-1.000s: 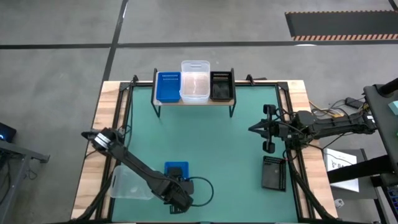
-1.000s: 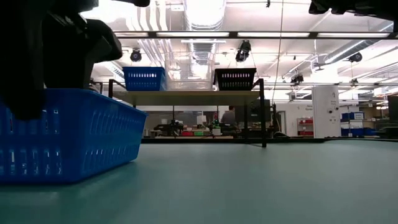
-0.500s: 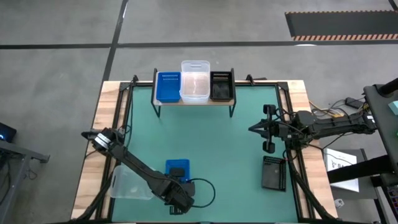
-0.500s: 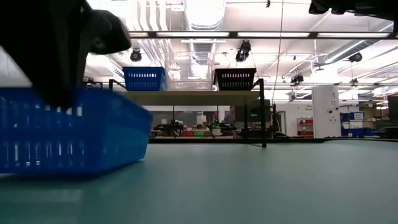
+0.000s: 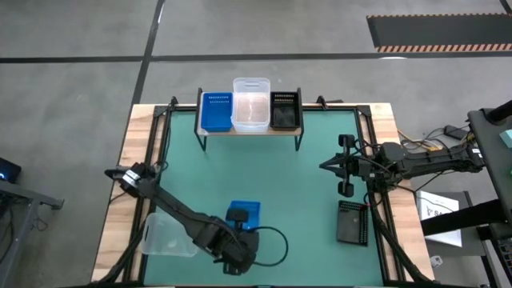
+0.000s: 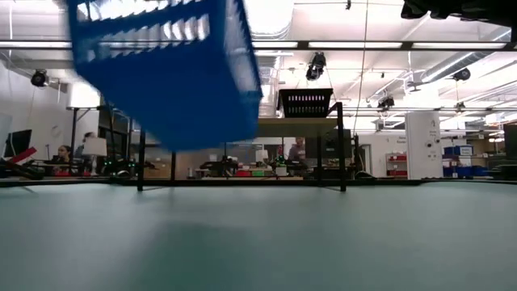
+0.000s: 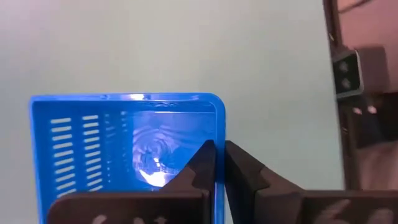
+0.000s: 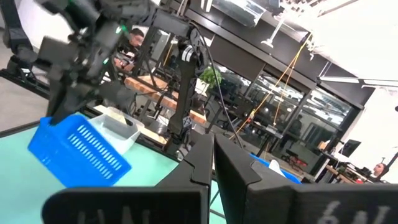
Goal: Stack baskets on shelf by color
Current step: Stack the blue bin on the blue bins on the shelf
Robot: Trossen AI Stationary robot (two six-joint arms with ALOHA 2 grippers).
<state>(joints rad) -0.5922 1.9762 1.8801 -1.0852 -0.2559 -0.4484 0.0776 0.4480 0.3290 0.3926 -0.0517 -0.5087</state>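
My left gripper (image 7: 221, 146) is shut on a blue basket (image 5: 244, 214) near the table's front edge. The basket hangs tilted above the table in the low view (image 6: 166, 73) and in the right wrist view (image 8: 81, 150). The shelf (image 5: 250, 129) stands at the far edge and carries a blue basket (image 5: 214, 112), a clear basket (image 5: 250, 104) and a black basket (image 5: 286, 110) side by side. A clear basket (image 5: 166, 237) lies on the table at the front left and a black basket (image 5: 352, 222) at the front right. My right gripper (image 5: 326, 166) waits shut at the table's right side. My left gripper pinches one side wall of the blue basket (image 7: 219, 121) at its rim. One finger (image 7: 202, 163) is inside the basket and the other finger (image 7: 242, 169) outside. The fingers come from above, pointing down. The basket is lifted clear of the table and hangs tilted below them.
The open green tabletop (image 5: 264, 176) lies between the shelf and the lifted basket. Black frame rails (image 5: 376, 208) run along the table's right side. People sit at desks (image 6: 65, 155) in the room beyond the table.
My left gripper has shut on the blue basket's wall and gone up and a little toward the table's right edge. The basket, which sat flat on the table, is now lifted clear and tilted.
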